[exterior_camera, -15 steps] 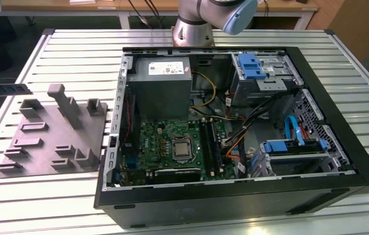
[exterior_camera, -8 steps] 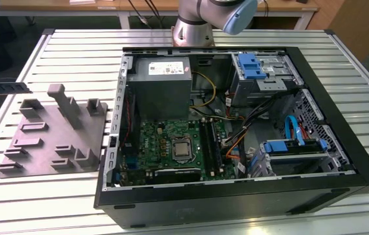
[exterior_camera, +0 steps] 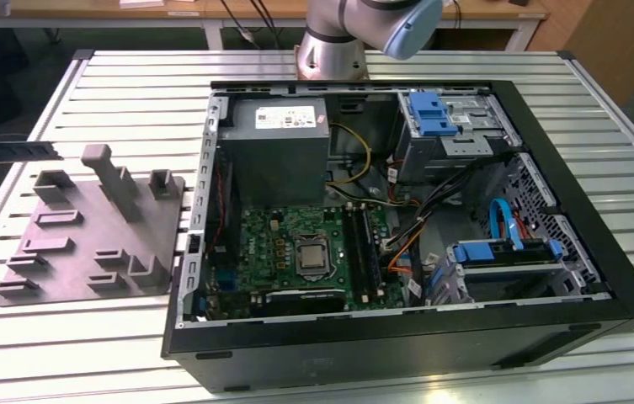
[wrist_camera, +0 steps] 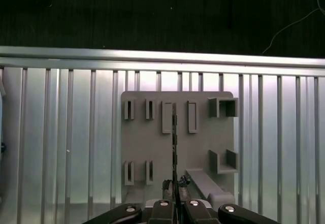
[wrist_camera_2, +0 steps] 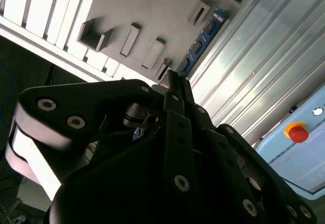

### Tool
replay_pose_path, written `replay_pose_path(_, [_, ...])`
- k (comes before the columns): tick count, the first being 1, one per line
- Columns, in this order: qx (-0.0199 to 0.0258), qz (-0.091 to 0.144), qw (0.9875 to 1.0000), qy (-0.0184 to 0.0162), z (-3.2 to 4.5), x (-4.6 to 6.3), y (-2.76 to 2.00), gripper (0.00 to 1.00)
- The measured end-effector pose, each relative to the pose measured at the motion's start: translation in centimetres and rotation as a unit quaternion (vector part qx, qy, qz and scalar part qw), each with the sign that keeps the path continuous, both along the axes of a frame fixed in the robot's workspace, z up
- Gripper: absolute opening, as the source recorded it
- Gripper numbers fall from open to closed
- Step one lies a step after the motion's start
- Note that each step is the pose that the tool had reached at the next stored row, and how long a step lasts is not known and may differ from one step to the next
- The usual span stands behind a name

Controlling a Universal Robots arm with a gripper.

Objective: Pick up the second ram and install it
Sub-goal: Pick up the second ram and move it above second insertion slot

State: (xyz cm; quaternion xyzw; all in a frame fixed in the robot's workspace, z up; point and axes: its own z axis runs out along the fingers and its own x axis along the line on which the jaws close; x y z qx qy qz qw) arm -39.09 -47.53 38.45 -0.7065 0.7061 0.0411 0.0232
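Fingers point(wrist_camera_2: 175, 117) look clamped on the second ram point(wrist_camera_2: 204, 38), which is held above the grey fixture block point(exterior_camera: 81, 227) on the exterior view's left; the first wrist view shows the ram edge-on. Further right: open computer case point(exterior_camera: 407, 341), motherboard point(exterior_camera: 283, 248), black memory slots point(exterior_camera: 362, 244) just beside the processor socket point(exterior_camera: 312, 257). Judgement: grip firm, ram level, long edge parallel to a free slot, notch matched, press straight down and evenly. Any tilt risks jamming. Cables point(exterior_camera: 397, 242) lie near the slots, so keep clear of them.
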Motion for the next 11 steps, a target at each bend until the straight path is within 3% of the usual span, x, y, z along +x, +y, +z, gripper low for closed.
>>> replay_pose_path(11, [0.0, 0.0, 1.0, 0.0011, -0.01, 3.6, 0.0, 0.14])
